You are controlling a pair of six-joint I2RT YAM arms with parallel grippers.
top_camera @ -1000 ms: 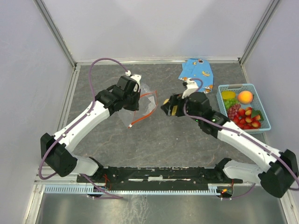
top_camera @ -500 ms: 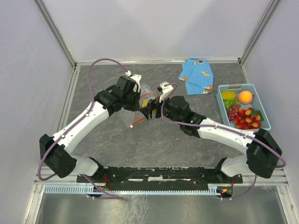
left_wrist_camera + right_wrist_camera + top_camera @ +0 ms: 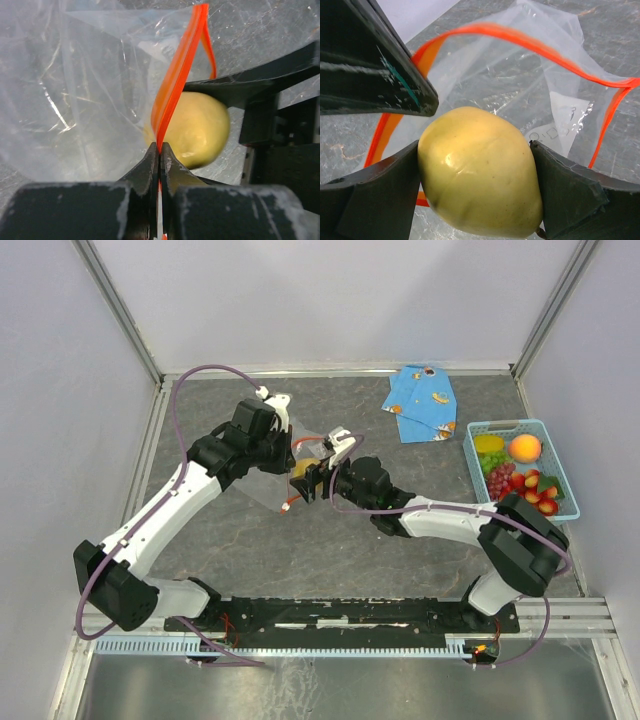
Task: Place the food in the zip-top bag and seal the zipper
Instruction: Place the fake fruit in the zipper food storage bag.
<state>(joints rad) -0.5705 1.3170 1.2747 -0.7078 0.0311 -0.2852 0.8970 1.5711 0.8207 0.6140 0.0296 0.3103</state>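
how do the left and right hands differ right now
The left hand has its jaws pinched shut on the orange-red zipper; the right hand has its jaws wide around the pale yellow apple. The left hand holds the zip-top bag by its mouth; the right hand holds the apple at that mouth. Both are black two-finger hands, close together at the bag.

Comprises left arm (image 3: 165, 508) and right arm (image 3: 442, 521) in white link shells with black joint housings, a thin purple cable (image 3: 176, 415) along each, matte black fingers (image 3: 135, 187) flecked with pale scuffs, and a black base rail (image 3: 340, 612).
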